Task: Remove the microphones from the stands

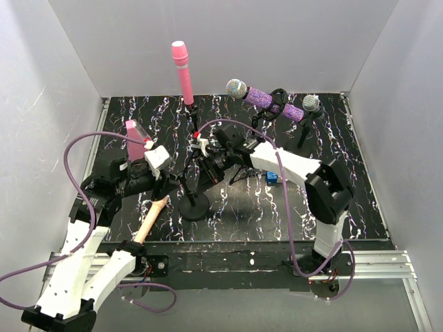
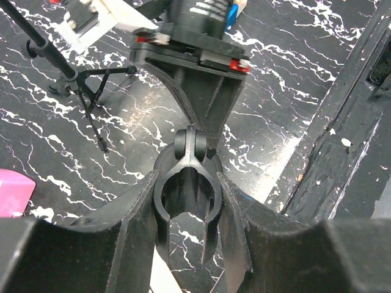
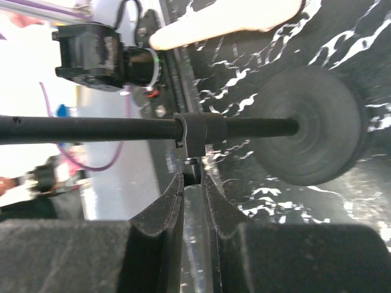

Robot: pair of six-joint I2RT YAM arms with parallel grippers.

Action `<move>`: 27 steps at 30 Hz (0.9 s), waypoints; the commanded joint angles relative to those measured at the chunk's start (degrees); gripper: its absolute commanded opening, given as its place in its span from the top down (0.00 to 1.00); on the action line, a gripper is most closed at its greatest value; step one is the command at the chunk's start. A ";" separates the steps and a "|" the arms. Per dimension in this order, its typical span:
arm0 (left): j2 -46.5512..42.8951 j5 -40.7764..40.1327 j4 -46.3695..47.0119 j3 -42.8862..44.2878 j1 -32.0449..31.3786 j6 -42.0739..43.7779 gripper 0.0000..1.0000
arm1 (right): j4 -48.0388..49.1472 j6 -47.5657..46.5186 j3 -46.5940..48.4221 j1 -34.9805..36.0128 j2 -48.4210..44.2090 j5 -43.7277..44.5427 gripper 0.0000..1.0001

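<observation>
Microphone [image 1: 182, 72] stands upright atop stand [image 1: 194, 206], far centre. Expect a light, rigid, smooth plastic body; grasp mid-barrel and lift along its axis. Left gripper [image 2: 186, 207] pinches an empty clip [image 2: 186, 177]. Right gripper [image 3: 193, 198] is pressed together on the pole collar [image 3: 198, 131].

Pale walls [image 1: 208, 41], black white-veined tabletop [image 1: 277, 207]

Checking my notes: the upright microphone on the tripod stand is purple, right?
No. The upright microphone on the tripod stand is pink, not purple, as the top external view shows. The purple microphone lies tilted in a separate holder farther right.
</observation>
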 commanded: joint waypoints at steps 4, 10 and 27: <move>-0.13 -0.22 -0.80 1.60 1.52 -3.48 1.00 | 19.35 -23.30 -13.40 6.42 -16.44 28.05 0.99; -0.57 0.22 -1.76 1.51 2.84 -4.19 1.00 | 45.36 -50.50 -24.65 12.93 -22.00 45.92 0.99; 0.83 1.62 -0.80 2.21 3.90 -2.87 1.00 | 18.39 -34.19 -25.32 4.25 -34.15 25.66 0.25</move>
